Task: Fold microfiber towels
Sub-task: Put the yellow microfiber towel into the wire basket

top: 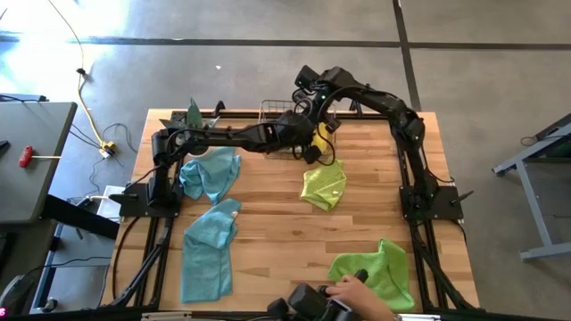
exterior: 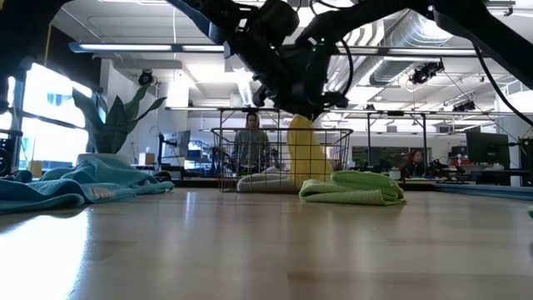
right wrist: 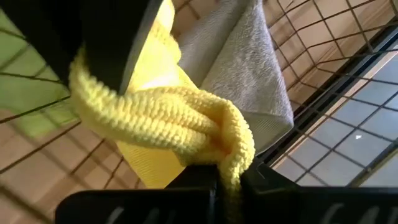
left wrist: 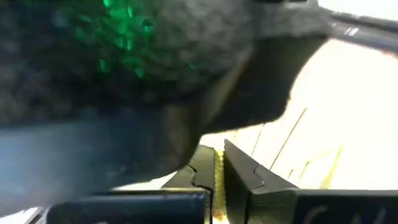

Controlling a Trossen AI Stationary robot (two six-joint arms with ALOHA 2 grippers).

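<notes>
A yellow microfiber towel [exterior: 304, 154] hangs over the wire basket [exterior: 229, 158] at the table's far middle. Both grippers are shut on it, close together: my left gripper [left wrist: 218, 186] reaches in from the left and my right gripper [right wrist: 229, 180] comes down from above. A grey towel [right wrist: 242, 62] lies in the basket. A lime green towel [top: 324, 185] lies bunched on the table just in front of the basket. Two teal towels [top: 210, 174] [top: 210, 245] lie on the left, and another lime green one [top: 379, 267] is at the near right. My left gripper pinches a thin edge of the yellow towel [left wrist: 218, 177] between its two shut fingers, slanting down from the table's left. The right arm, close in front of the camera, hides the rest of the towel. My right gripper pinches a bunched, rolled fold of the yellow towel [right wrist: 233, 155] between its two fingers, from above, pointing down. From there the roll runs across to the left gripper's finger [right wrist: 106, 37]. The rest hangs slack over the basket.
A person's hand [top: 357, 290] rests by the lime green towel at the near edge. A spiky potted plant [exterior: 112, 121] stands at the far left corner. Bare wood lies in the table's middle and near middle [top: 285, 241].
</notes>
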